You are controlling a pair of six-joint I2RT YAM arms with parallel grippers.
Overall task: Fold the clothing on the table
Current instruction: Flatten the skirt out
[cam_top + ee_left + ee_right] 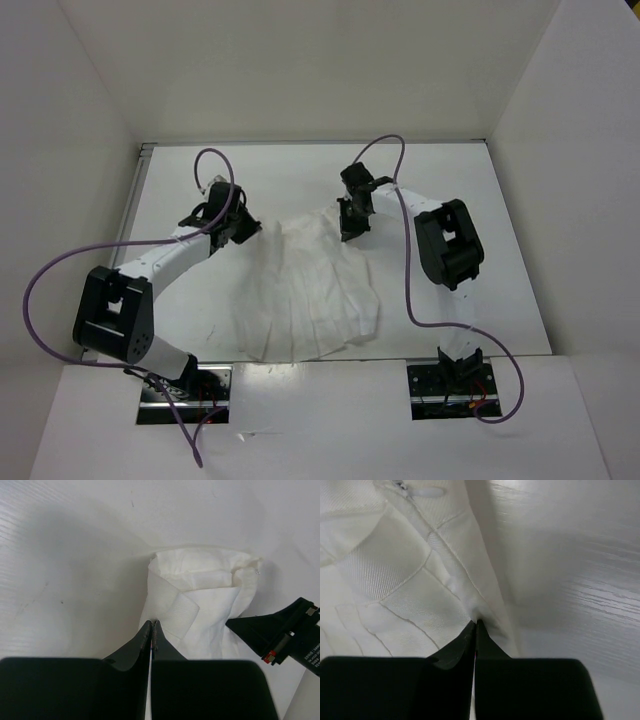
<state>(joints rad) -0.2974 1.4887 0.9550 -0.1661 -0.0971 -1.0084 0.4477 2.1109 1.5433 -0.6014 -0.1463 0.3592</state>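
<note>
On table (pixel 300 180), clothing (pixel 310 290) seemingly pinched.

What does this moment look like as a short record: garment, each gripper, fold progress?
clothing: white, pleated, lying spread and wrinkled on the table
left gripper: shut, pinching the clothing's far left corner
right gripper: shut, pinching the clothing's far right edge
fold progress: no fold visible yet

clothing (pixel 310 290) on table (pixel 480 200) centre | left claw (pixel 249 232) at its far-left corner | right claw (pixel 348 233) at far-right corner
</note>
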